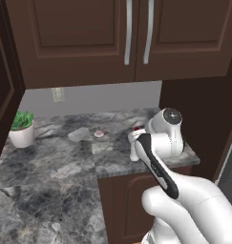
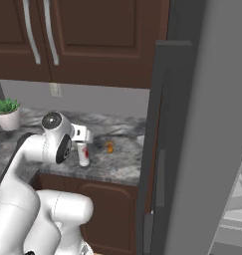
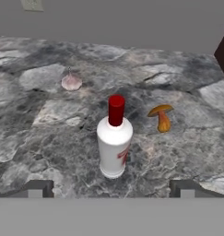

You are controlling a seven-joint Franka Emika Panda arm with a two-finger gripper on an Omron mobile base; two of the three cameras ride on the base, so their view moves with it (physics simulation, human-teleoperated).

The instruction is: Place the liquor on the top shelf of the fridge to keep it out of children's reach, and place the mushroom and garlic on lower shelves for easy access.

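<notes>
One fridge (image 2: 202, 124), silver-grey, stands at the right end of the run, its door swung open toward the counter; pale interior slabs show at the lower right edge of the right base view, too cropped to count. One marble counter (image 1: 46, 162) runs beneath two dark wooden cabinet doors (image 1: 84, 38), each with a metal bar handle. One potted plant (image 1: 22, 128) sits at the far left, well apart from everything else.

On the counter's right section — one liquor (image 3: 114, 145) bottle, upright, white with a red cap, near the front edge. One mushroom (image 3: 162, 117) stands beside and slightly behind it, not touching. One garlic (image 3: 71, 82) bulb lies farther back on the other side, apart from both. Bare stone surrounds all three items.

One gripper (image 3: 111, 190) is well above the bottle's base, its fingertips (image 3: 37, 189) spread wide — one on either side of the bottle, with open stone between each tip and the glass. Nothing is held.
</notes>
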